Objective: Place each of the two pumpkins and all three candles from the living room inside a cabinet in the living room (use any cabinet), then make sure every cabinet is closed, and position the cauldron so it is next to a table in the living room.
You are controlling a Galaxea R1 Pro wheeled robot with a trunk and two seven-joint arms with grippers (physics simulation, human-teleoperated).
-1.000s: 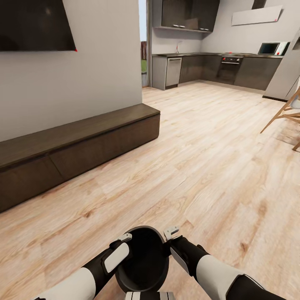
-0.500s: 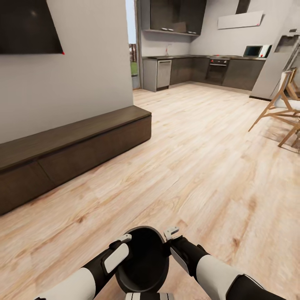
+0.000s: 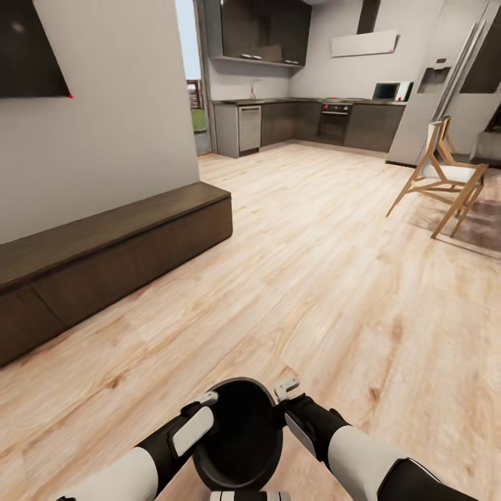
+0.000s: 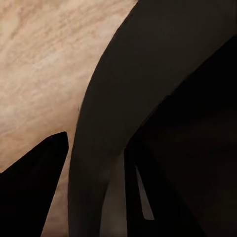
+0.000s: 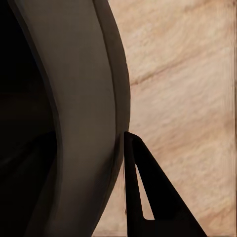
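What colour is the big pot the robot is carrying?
The cauldron is black all over, inside too. It shows best in the head view, held between both arms.

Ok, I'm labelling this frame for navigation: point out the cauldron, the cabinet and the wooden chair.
cauldron [image 3: 240, 435]: head view, dark inside of the bowl, between both arms.
cabinet [image 3: 104, 229]: head view, flat top of the long low unit along the wall.
wooden chair [image 3: 438, 170]: head view, its pale seat.

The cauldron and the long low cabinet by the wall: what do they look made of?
Cauldron: dark, matte, smooth, with a thick rounded rim, probably cast metal, though a render leaves that open. It is held between the left gripper and the right gripper. Cabinet: dark-brown wood, with faint grain and a satin finish on flat fronts.
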